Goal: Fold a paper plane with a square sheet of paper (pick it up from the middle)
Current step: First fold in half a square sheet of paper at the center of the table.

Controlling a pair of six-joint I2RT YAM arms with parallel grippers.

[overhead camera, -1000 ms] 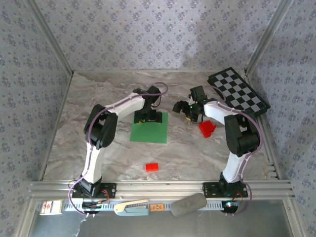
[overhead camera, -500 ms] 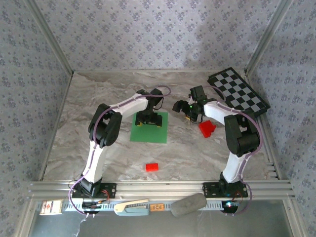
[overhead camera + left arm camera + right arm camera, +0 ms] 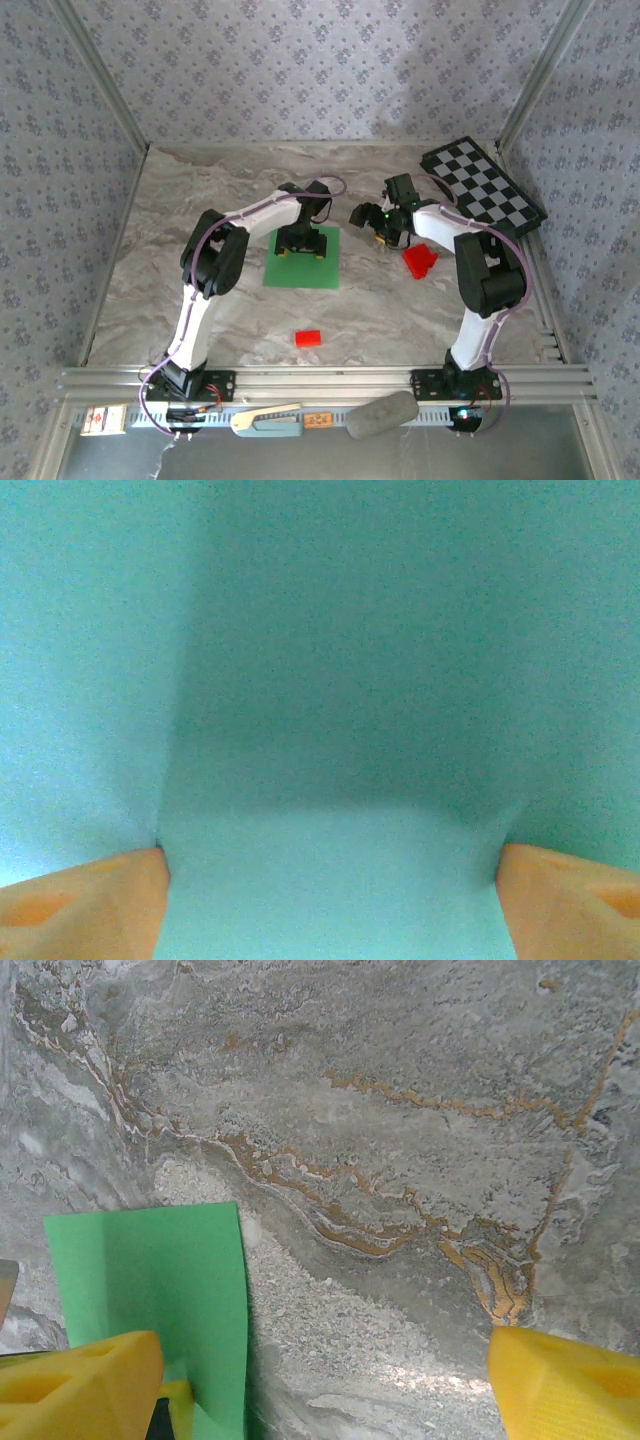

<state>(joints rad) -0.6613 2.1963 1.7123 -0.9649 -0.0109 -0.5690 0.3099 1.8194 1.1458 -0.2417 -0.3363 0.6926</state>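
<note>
The square sheet of paper (image 3: pixel 303 260) lies flat on the marble table, bright green, a little left of centre. My left gripper (image 3: pixel 301 243) stands straight down on the sheet's far half. In the left wrist view the paper (image 3: pixel 330 660) reaches from edge to edge, and my orange fingertips (image 3: pixel 90 905) rest on it wide apart, open, with a paler band of paper between them. My right gripper (image 3: pixel 385 228) hovers open over bare marble just right of the sheet. Its yellow fingertips (image 3: pixel 565 1380) are far apart, and the paper's corner (image 3: pixel 150 1280) lies by its left finger.
A red wedge-shaped piece (image 3: pixel 420 260) lies just in front of the right gripper. A small red block (image 3: pixel 308 338) sits nearer the front edge. A checkerboard (image 3: pixel 483 185) leans at the back right corner. Patterned walls close in the table on three sides.
The left arm's elbow has swung right and its gripper has settled on the paper, jaws a little narrower. The right arm, paper and red pieces have not moved.
</note>
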